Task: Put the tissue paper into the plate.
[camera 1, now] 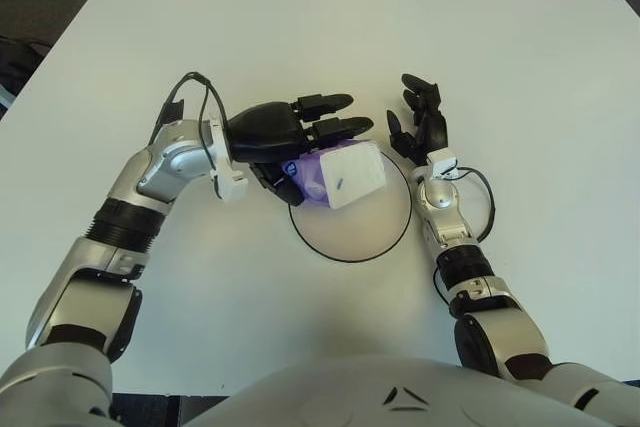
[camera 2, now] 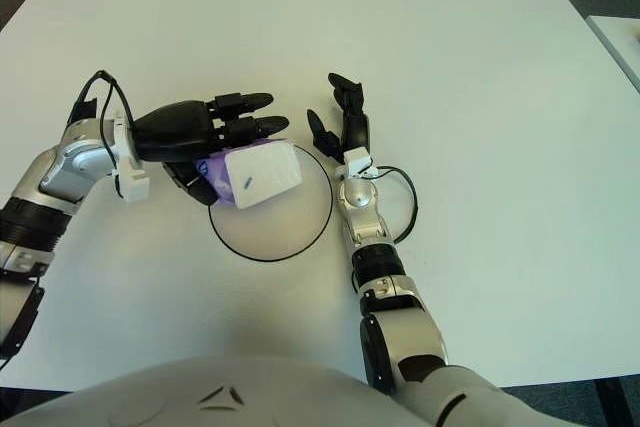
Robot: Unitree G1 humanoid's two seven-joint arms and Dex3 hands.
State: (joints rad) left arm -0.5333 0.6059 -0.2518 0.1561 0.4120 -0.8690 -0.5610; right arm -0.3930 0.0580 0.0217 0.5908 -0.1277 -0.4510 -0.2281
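Now I see my left robot hand (camera 1: 300, 137) clamped on the tissue pack (camera 1: 343, 176), holding it over the plate's (camera 1: 350, 258) upper left rim; right robot hand (camera 1: 422, 122), fingers spread, sits beside the plate on the desk (camera 1: 520, 77).

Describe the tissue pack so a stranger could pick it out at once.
On the white table, find the clear round plate with a dark rim, between the two arms. At its upper left edge, the left robot hand grips the tissue pack: a white, squarish soft packet with purple wrapping on its left side, the only coloured item there.
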